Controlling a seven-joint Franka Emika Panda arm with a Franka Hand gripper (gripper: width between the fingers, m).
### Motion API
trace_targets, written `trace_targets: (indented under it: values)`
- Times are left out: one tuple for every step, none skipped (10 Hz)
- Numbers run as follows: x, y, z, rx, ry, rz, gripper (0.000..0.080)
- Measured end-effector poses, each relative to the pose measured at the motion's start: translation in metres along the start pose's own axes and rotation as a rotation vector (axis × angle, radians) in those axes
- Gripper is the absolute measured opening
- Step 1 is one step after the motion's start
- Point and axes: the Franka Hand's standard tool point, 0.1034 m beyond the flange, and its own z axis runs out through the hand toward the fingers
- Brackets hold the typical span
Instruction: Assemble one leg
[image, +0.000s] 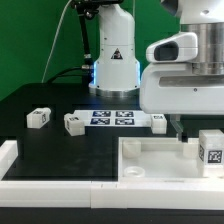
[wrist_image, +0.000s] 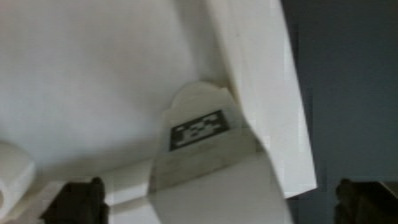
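Note:
One leg (image: 211, 148), a white block with a black-and-white tag, stands at the exterior view's right end of the large white tray-like panel (image: 150, 172). My gripper (image: 190, 130) hangs just above and beside it. In the wrist view this leg (wrist_image: 199, 135) lies against the panel's rim (wrist_image: 249, 60), reaching down between my two dark fingertips (wrist_image: 80, 203). My gripper (wrist_image: 221, 205) is open, with gaps on both sides of the leg. Three more legs lie on the black table: the first (image: 38, 117), the second (image: 74, 122) and the third (image: 159, 121).
The marker board (image: 112, 118) lies flat between the loose legs. The robot base (image: 113, 60) stands at the back. A white rail (image: 8, 155) borders the table at the exterior view's left.

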Motion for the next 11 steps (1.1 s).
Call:
trace_targets:
  values:
    - [0.0013,0.0041,0.0001,-0.006,0.001,-0.138,0.0649]
    - [0.0022,0.0054,-0.0001,-0.007,0.003,-0.212,0.0649]
    - [0.0022,0.0052,0.0001,-0.006,0.005,-0.235,0.0649]
    - [0.0024,0.0057,0.0001,-0.007,0.006,-0.237,0.0649]
    - [0.0025,0.0058,0.0001,-0.007,0.006,-0.236,0.0622]
    - [0.0025,0.0059,0.0001,-0.007,0.006,-0.236,0.0622]
    - [0.0025,0.0058,0.0001,-0.007,0.006,-0.236,0.0447]
    - [0.0025,0.0059,0.0001,-0.007,0.006,-0.235,0.0288]
    - [0.0025,0.0058,0.0001,-0.006,0.006,-0.191,0.029]
    - [0.0025,0.0059,0.0001,-0.006,0.006,-0.191,0.029]
    - [0.0022,0.0055,0.0003,-0.001,0.005,-0.147,0.029]
